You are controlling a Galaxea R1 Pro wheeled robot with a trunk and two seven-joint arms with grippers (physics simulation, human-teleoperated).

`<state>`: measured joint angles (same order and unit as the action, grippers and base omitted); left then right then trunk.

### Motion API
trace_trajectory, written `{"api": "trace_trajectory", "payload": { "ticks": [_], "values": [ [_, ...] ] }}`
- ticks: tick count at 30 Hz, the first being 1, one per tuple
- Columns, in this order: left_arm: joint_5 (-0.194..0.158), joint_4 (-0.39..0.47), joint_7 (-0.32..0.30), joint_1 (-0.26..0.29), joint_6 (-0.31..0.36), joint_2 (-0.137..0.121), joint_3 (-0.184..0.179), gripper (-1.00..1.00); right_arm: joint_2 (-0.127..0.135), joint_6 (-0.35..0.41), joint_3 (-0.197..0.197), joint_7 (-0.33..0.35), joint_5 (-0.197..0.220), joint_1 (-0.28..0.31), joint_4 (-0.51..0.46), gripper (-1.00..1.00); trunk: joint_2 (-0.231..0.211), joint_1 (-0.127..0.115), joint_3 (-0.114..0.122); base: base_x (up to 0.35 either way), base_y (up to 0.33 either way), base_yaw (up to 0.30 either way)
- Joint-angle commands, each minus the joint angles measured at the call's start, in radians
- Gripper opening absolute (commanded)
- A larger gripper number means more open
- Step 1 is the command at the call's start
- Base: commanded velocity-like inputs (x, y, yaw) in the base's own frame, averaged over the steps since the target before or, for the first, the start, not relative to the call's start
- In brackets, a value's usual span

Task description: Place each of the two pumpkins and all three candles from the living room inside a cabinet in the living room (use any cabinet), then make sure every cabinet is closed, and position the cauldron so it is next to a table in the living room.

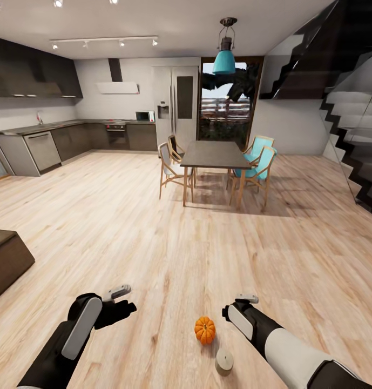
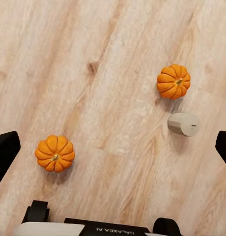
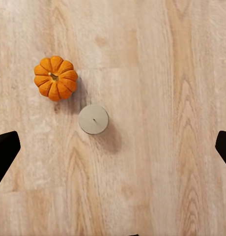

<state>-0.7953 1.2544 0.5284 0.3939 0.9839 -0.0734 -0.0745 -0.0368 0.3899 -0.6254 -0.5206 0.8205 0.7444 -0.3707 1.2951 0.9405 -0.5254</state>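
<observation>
On the wooden floor just ahead of me, between my two arms, sits an orange ribbed pumpkin (image 1: pixel 204 329) with a beige candle (image 1: pixel 224 361) close beside it. My left gripper (image 1: pixel 122 301) hovers to their left and my right gripper (image 1: pixel 238 306) to their right, both above the floor. The left wrist view looks straight down on two pumpkins, one (image 2: pixel 54 153) near and one (image 2: pixel 174 81) farther off by the candle (image 2: pixel 183 123), which stands upright; the left gripper (image 2: pixel 113 150) is open and empty. The right gripper (image 3: pixel 113 147) is open too, over a pumpkin (image 3: pixel 55 77) and an upright candle (image 3: pixel 93 119).
A low dark brown block (image 1: pixel 7 259) juts in at the left edge. Farther back stands a dark dining table (image 1: pixel 214 155) with chairs, the kitchen counters (image 1: pixel 51 140) are at the back left, and stairs (image 1: pixel 347 135) rise on the right. Wide wooden floor lies between.
</observation>
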Motion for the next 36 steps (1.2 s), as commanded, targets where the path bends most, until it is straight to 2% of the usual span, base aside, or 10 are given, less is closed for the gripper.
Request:
{"api": "trace_trajectory", "payload": {
  "ticks": [1, 19, 22, 26, 29, 36],
  "values": [
    [-0.01, 0.001, 0.011, 0.001, 0.001, 0.0, -0.002, 1.0, 0.001, 0.004, -0.008, -0.007, 0.006, 0.001, -0.002, 1.0, 0.008, 0.004, -0.004, 0.0, 0.0, 0.0],
    [-0.013, 0.003, 0.012, 0.0, 0.004, 0.007, 0.002, 1.0, 0.0, 0.003, -0.011, -0.007, 0.006, 0.001, -0.002, 1.0, 0.134, 0.073, -0.061, 0.0, 0.0, 0.0],
    [-0.045, 0.003, 0.011, 0.0, 0.004, 0.006, 0.001, 1.0, -0.001, 0.005, -0.01, -0.008, 0.007, 0.002, -0.005, 1.0, 0.155, 0.084, -0.07, 0.0, 0.0, 0.0],
    [-0.112, 0.003, 0.012, 0.001, 0.004, -0.001, 0.0, 1.0, -0.001, 0.005, -0.008, -0.007, 0.009, 0.011, -0.005, 1.0, 0.183, 0.1, -0.083, 0.0, 0.0, 0.0],
    [-0.125, 0.003, 0.013, 0.001, 0.004, -0.003, -0.001, 1.0, -0.003, -0.003, -0.008, -0.002, 0.009, 0.014, -0.007, 1.0, 0.204, 0.111, -0.092, 0.0, 0.0, 0.0],
    [-0.132, 0.003, 0.012, 0.001, 0.004, 0.0, -0.001, 1.0, 0.002, 0.005, -0.009, 0.0, 0.008, 0.015, -0.025, 1.0, 0.253, 0.138, -0.114, 0.0, 0.0, 0.0]
  ]
}}
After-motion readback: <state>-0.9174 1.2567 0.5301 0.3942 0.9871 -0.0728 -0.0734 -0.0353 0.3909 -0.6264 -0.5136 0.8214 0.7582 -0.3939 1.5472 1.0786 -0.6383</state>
